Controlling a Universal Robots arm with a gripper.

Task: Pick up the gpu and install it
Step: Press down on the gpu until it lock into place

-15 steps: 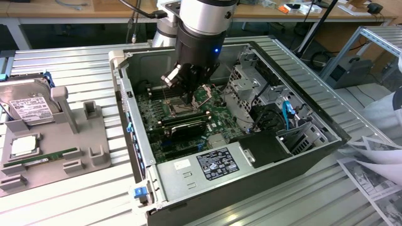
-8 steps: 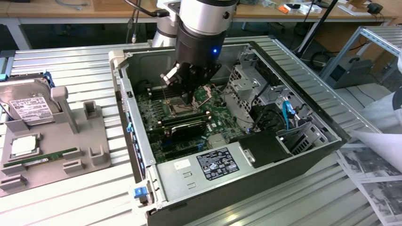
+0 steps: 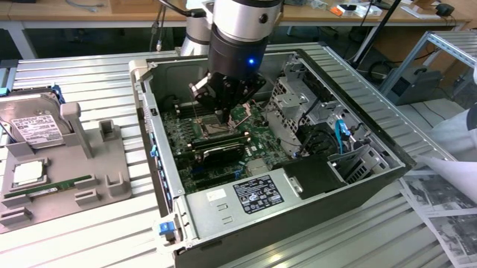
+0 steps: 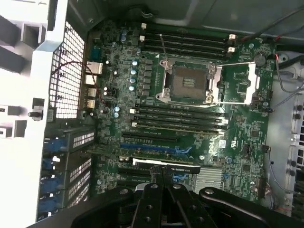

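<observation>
I work above a ribbed metal table; wooden desks span the frame's top; a metal rack stands upper right.

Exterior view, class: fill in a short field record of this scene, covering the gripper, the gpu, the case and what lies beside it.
gripper: shut, inside the open computer case, above the motherboard
gpu: dark card lying on the motherboard's slots, apart from the gripper
CPU socket: empty, retention frame open
hard drive: in the grey holder, at the exterior view's left
memory stick: green, lying in the grey holder
</observation>
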